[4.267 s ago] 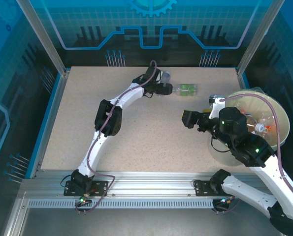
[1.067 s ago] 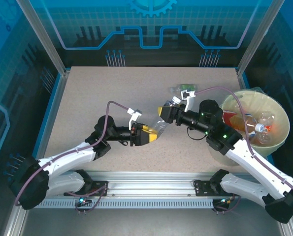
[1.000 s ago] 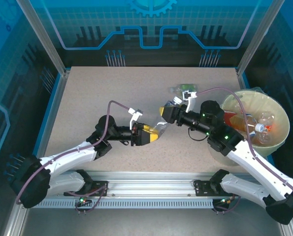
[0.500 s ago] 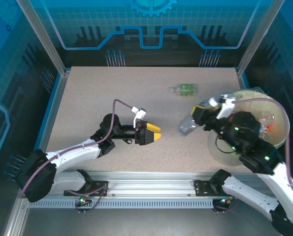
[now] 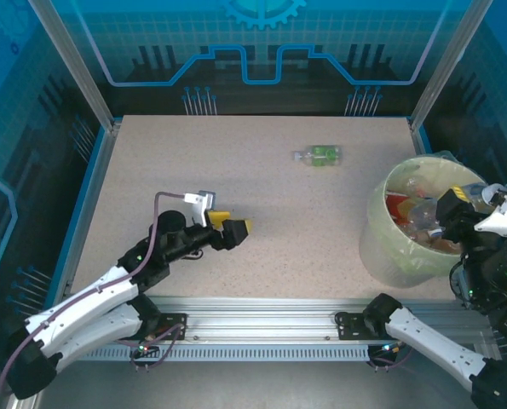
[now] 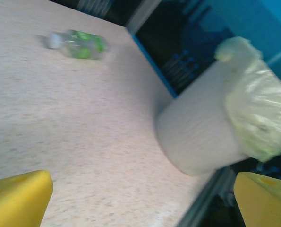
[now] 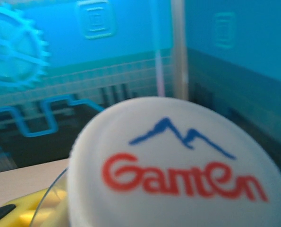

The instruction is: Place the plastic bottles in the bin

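One plastic bottle [image 5: 319,155] with a green label lies on its side at the far middle of the table; the left wrist view has it [image 6: 76,45] at upper left. The pale yellow-green bin [image 5: 379,243] stands at the right edge with several bottles [image 5: 411,209] inside its liner. My right gripper [image 5: 454,210] hangs over the bin's opening, shut on a bottle whose white cap [image 7: 173,165] with red lettering sits right before the wrist camera. My left gripper [image 5: 230,224] is well above the table, a little left of centre, yellow fingers [image 6: 17,198] wide open, nothing between them.
The bin's wall [image 6: 201,139] rises right of the open left fingers. A blue raised rim [image 5: 89,200] borders the table, with glass walls behind. A metal rail [image 5: 262,311] with both arm bases runs along the near edge.
My left gripper opened, let go of the bottle and drew back to the left. My right gripper took the bottle and swung it right, over the bin.
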You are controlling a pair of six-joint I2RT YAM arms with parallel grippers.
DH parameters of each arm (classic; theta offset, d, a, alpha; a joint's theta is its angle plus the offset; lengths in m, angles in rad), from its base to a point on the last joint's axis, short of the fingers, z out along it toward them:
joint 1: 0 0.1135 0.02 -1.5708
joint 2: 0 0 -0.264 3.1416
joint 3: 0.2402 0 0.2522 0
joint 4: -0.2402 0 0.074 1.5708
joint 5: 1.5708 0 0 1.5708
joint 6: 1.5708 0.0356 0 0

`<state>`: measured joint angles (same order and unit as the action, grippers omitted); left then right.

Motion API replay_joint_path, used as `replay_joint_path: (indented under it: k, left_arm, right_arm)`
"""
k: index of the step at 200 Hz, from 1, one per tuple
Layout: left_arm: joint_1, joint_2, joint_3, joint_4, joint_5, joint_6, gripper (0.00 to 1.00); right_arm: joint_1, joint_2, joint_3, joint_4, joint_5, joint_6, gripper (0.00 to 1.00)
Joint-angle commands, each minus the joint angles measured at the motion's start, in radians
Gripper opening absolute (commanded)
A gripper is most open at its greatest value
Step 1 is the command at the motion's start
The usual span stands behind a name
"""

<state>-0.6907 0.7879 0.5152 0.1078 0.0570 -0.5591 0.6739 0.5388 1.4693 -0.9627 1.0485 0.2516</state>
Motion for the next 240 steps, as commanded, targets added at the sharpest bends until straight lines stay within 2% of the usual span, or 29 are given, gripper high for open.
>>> replay_joint_path:
  k: [1,16,53,89,107,122,134,154,167,203,240]
  left_arm:
    - [0.005,-0.011,-0.017,-0.113,-0.169,0.055,0.99]
    - [0.006,0.006,-0.017,-0.082,-0.183,0.051,0.99]
    - [0.007,0.075,-0.014,-0.006,-0.190,0.027,0.99]
    - [0.008,0.115,-0.010,0.007,-0.189,0.017,0.99]
    - [0.008,0.120,-0.014,0.008,-0.190,0.014,0.99]
    - [0.010,0.119,-0.019,0.006,-0.193,0.011,0.99]
    - [0.010,0.114,-0.022,0.000,-0.192,0.006,0.99]
    - [0.016,0.108,-0.027,-0.014,-0.196,0.005,0.99]
    - [0.024,0.103,-0.026,-0.028,-0.206,0.005,0.99]
    - [0.051,0.110,-0.023,-0.027,-0.211,0.009,0.99]
    - [0.067,0.134,-0.024,-0.004,-0.205,-0.028,0.99]
  right_arm:
    - [0.012,0.070,0.025,-0.038,0.286,-0.111,0.38]
    - [0.012,0.117,0.046,-0.021,0.358,-0.154,0.38]
    - [0.012,0.189,0.096,0.033,0.444,-0.228,0.39]
    - [-0.004,0.217,0.090,0.106,0.395,-0.253,0.39]
    - [-0.055,0.221,0.059,0.205,0.294,-0.268,0.38]
    - [-0.159,0.248,0.033,0.249,0.183,-0.261,0.38]
    - [-0.306,0.302,0.046,0.208,0.047,-0.199,0.38]
    - [-0.612,0.396,0.062,0.151,-0.286,-0.046,0.39]
    - [-0.721,0.413,0.021,0.209,-0.411,0.010,0.40]
    - [-0.846,0.431,-0.078,0.307,-0.559,0.095,0.43]
    - [-0.915,0.393,-0.223,0.344,-0.636,0.156,0.53]
